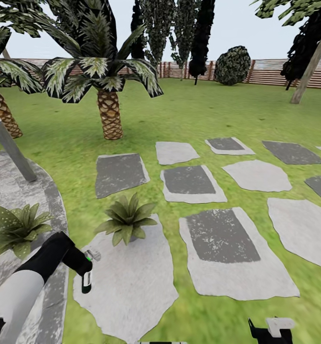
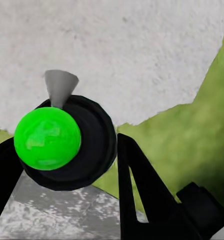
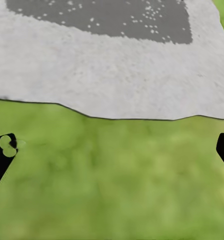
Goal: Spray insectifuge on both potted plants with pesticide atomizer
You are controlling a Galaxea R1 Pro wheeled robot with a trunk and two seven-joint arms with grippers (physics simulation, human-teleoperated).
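The pesticide atomizer [image 1: 86, 282] hangs in my left gripper [image 1: 85, 265], above a pale stepping stone [image 1: 127, 286]. In the left wrist view its round dark top [image 2: 94, 145] with a bright green cap [image 2: 47, 137] and a grey nozzle [image 2: 59, 87] sits between the black fingers [image 2: 142, 190], which are shut on it. One potted plant [image 1: 127, 220] stands just beyond the atomizer at the stone's far end. The other potted plant [image 1: 15, 229] is to the left on the paved patio [image 1: 17, 191]. My right gripper [image 1: 270, 329] [image 3: 112, 150] is low at the right, open over grass.
A leaning grey lamp post [image 1: 10, 143] rises from the patio's edge. Palms with scaly trunks [image 1: 110, 114] stand behind the plants. Several grey stepping stones [image 1: 218, 234] cross the lawn to the right. A brown slatted fence [image 1: 275, 71] closes the far side.
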